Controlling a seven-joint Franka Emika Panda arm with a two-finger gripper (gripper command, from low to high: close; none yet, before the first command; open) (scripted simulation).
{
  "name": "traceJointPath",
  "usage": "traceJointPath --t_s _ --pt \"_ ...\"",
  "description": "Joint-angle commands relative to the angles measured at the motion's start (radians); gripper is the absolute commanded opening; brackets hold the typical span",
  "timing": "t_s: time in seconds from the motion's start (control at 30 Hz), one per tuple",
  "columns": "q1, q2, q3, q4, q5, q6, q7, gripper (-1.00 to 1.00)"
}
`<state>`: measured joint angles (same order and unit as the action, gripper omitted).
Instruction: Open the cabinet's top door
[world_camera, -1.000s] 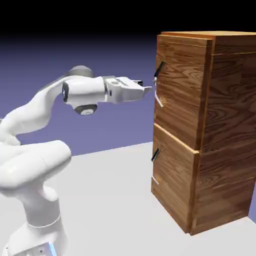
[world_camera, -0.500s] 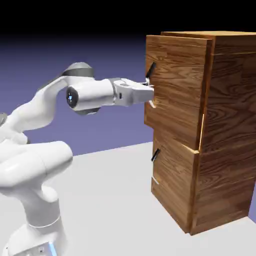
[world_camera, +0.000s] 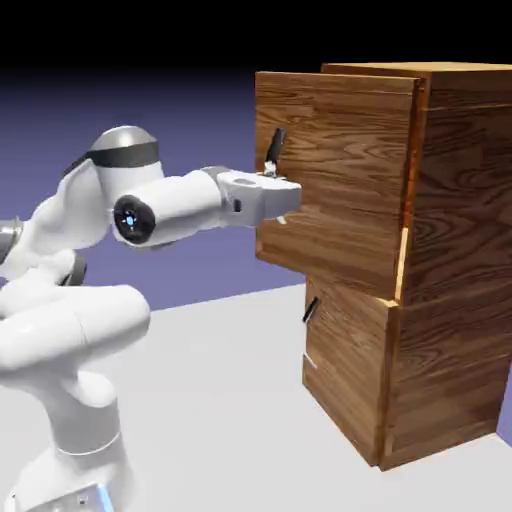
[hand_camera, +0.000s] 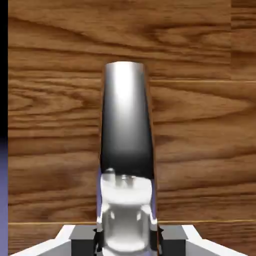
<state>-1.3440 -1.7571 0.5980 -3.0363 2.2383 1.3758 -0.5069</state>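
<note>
The top door stands partly open, swung out toward the exterior view's left from the upper half of the cabinet, which is on the right of the frame. The tool is closed on the handle, its tips pressed to both sides of the pale lower part at the bottom middle of the hand view. The lower door is shut, its black handle near its left edge.
</note>
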Motion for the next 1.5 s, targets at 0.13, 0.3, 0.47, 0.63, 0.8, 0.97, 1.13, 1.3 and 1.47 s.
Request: traceJointPath --t_s 0.13,0.3,0.47,0.63,0.8,0.97,1.13,1.3,1.47 --pt "-0.145 0.038 -0.047 -0.006 -0.003 -0.216 -0.025 -1.0" --pt "-0.259 0.205 -0.125 0.027 -0.119 -0.434 -0.155 -1.0" --pt "-0.381 0.386 -0.154 0.095 -0.253 -0.638 -0.305 -1.0" --pt "-0.502 0.567 -0.135 0.196 -0.409 -0.81 -0.481 -1.0" --pt "-0.61 0.748 -0.076 0.332 -0.598 -0.929 -0.688 -1.0" --pt "-0.673 0.929 -0.004 0.484 -0.795 -0.971 -0.882 -1.0" --pt "-0.698 1.111 0.067 0.633 -0.964 -0.96 -1.015 -1.0" --pt "-0.707 1.292 0.141 0.778 -1.099 -0.931 -1.085 -1.0" --pt "-0.707 1.473 0.217 0.916 -1.207 -0.896 -1.097 -1.0"
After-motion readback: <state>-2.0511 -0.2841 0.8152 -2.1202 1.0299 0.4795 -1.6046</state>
